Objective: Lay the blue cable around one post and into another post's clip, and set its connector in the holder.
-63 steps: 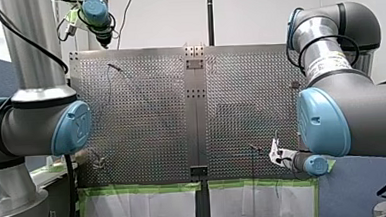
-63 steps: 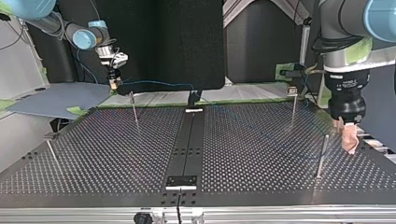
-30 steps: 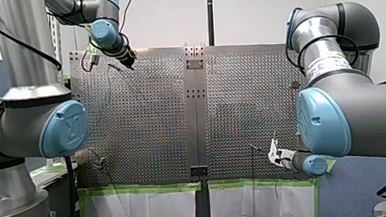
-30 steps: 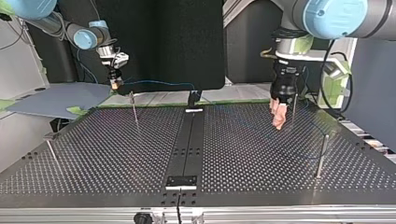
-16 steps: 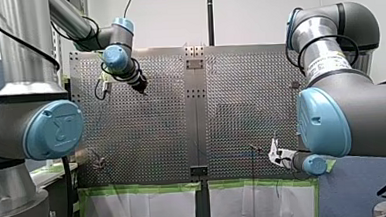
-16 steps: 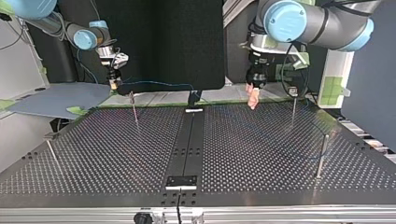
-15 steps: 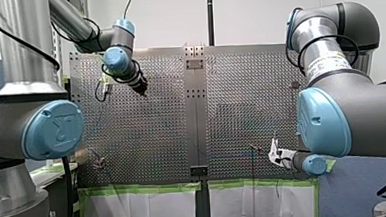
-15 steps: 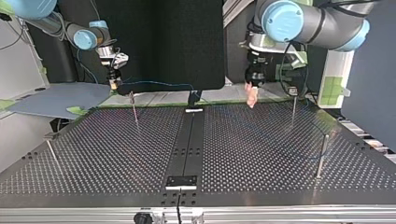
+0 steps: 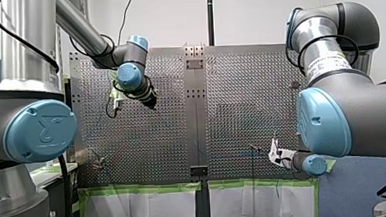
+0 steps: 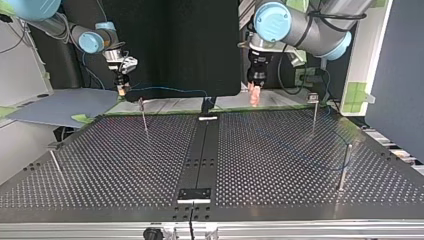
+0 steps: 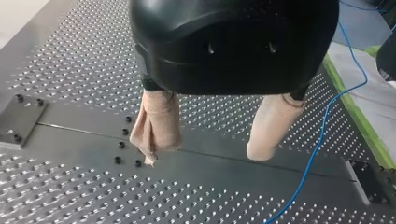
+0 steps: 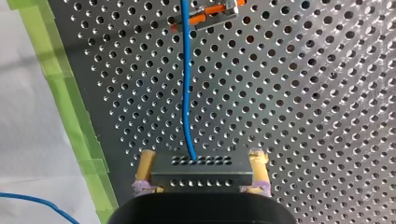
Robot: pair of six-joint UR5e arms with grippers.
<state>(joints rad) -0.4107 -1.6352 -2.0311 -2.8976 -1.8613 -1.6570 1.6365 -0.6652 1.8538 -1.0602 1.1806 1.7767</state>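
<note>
The thin blue cable point(image 12: 187, 93) leaves a grey perforated connector point(image 12: 201, 173) and runs ahead to a post's clip with orange parts point(image 12: 205, 16). My right gripper point(image 12: 201, 157) is shut on that connector between its yellow pads. In the top view this gripper point(image 10: 121, 90) hangs at the back left beside a post point(image 10: 144, 117), and the cable point(image 10: 170, 89) stretches from it toward the middle. My left gripper point(image 11: 204, 157) is open with nothing between its beige-wrapped fingers point(image 11: 156, 126). It hovers beside the table's centre strip, at the back middle of the top view point(image 10: 255, 95).
More thin posts stand on the perforated table point(image 10: 280, 165): two at the top view's right point(image 10: 314, 112) point(image 10: 345, 167) and one at its left point(image 10: 54, 160). A small metal plate point(image 10: 195, 194) sits on the centre strip near the front edge. Green tape point(image 12: 70, 102) lines the table's border.
My left arm has swung from the top view's right side toward the back middle, its gripper still open. My right arm has stayed where it was with the connector.
</note>
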